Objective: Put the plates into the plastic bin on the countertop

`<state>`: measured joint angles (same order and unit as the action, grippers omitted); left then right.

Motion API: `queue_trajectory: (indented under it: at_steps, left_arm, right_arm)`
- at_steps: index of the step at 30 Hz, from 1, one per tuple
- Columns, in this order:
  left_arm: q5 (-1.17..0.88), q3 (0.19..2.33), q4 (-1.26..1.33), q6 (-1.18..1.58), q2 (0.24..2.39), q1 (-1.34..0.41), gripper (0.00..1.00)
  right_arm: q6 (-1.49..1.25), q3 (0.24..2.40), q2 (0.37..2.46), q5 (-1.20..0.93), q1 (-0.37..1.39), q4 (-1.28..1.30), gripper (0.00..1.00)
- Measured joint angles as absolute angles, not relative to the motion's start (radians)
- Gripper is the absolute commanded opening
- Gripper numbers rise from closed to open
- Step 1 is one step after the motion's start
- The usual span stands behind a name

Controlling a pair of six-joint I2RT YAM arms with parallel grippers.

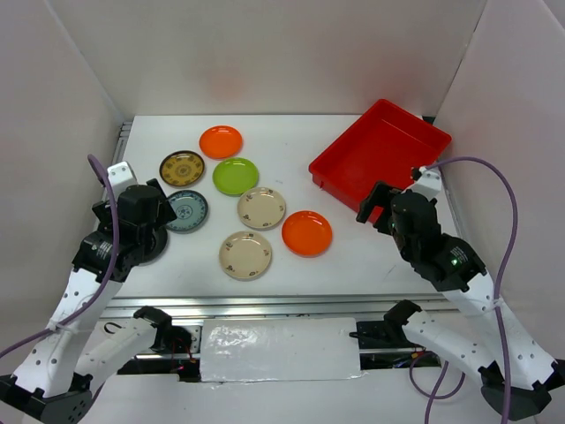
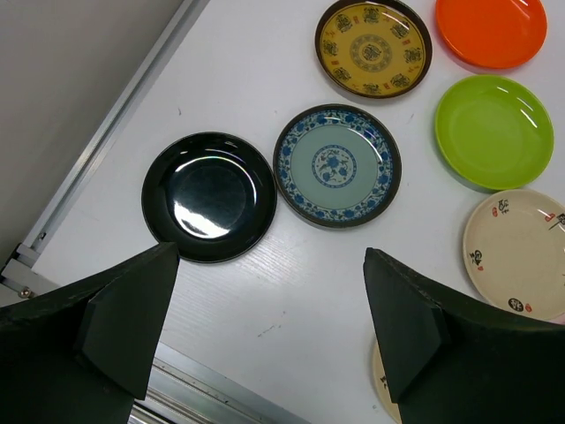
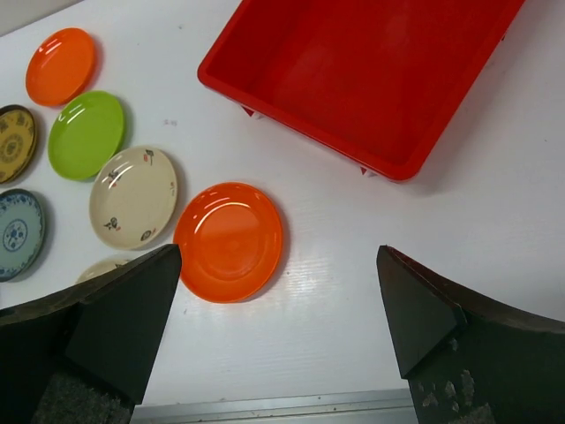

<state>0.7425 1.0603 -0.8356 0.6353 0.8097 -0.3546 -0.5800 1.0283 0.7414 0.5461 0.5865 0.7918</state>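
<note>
The plastic bin (image 1: 380, 150) is coloured bright red, the countertop (image 1: 291, 132) white. The orange plates (image 1: 221, 141) (image 1: 307, 232) and the lime green plate (image 1: 236, 176) are left plain; the beige plates (image 1: 261, 208) (image 1: 245, 254) are dotted with small dark motifs. The brown plate (image 1: 182, 168) is patterned in gold, the teal plate (image 1: 186, 211) in blue (dark-rimmed), and the black plate (image 2: 209, 197) is glossy.

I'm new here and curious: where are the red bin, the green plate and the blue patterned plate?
Red bin (image 1: 381, 148): top view, bare floor.
Green plate (image 1: 236, 176): top view, its centre.
Blue patterned plate (image 2: 336, 165): left wrist view, its centre.
</note>
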Motion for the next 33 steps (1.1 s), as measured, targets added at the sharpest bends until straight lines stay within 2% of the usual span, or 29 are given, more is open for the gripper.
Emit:
queue_trajectory:
  at_steps: [5,9,13,20,26,33]
  left_arm:
    - [0.736,1.06,-0.836,0.636,0.81,-0.355,0.99]
    - [0.735,1.06,-0.835,0.635,0.81,-0.355,0.99]
    - [0.717,1.06,-0.83,0.632,0.81,-0.355,0.99]
    - [0.677,1.056,-0.811,0.621,0.813,-0.355,0.99]
    - [0.634,1.055,-0.798,0.599,0.845,-0.355,0.99]
    - [0.601,1.049,-0.79,0.58,0.853,-0.355,0.99]
  right_arm:
    - [-0.582,1.027,0.733,0.528,0.587,0.79,1.0]
    - [-0.579,0.971,0.719,0.431,0.579,0.734,1.0]
    - [-0.617,0.804,0.736,0.272,0.522,0.588,1.0]
    - [-0.737,0.559,0.926,0.1,0.39,0.401,0.98]
    - [-0.798,0.489,1.087,-0.02,0.35,0.183,0.91]
    - [-0.842,0.484,1.289,-0.076,0.36,0.01,0.67]
